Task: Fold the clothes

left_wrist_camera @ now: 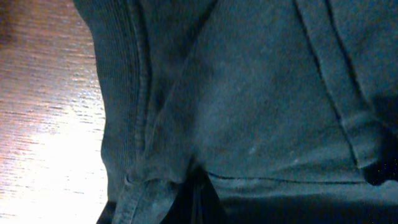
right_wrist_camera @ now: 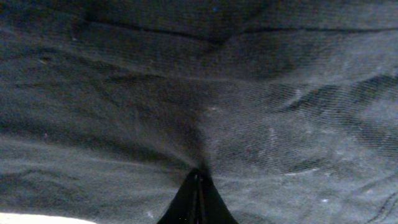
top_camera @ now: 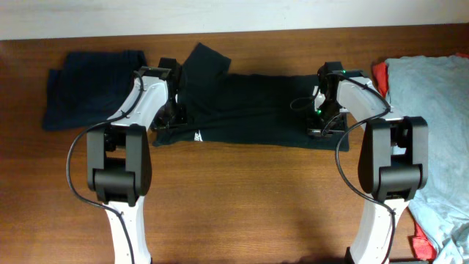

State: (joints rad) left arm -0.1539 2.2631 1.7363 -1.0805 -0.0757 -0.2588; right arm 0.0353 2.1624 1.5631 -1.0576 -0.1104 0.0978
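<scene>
1. I see the black shirt (top_camera: 256,110) at frame centre, spread sideways and partly folded.
2. Jaws are clenched on its ends: left gripper (top_camera: 174,114), right gripper (top_camera: 324,123).
3. At upper left, the navy garment (top_camera: 91,81) looks folded. At the right edge, the grey-blue garment (top_camera: 432,125) and red garment (top_camera: 379,73) remain.

Black T-shirt (top_camera: 249,110), navy garment (top_camera: 91,92), grey-blue garment (top_camera: 432,110), red garment (top_camera: 379,73), brown table (top_camera: 242,198)

No words or numbers can be read anywhere. The black T-shirt (top_camera: 249,103) has a small white mark (top_camera: 198,136) near its edge at about 7 o'clock, but it is too tiny to read.
</scene>
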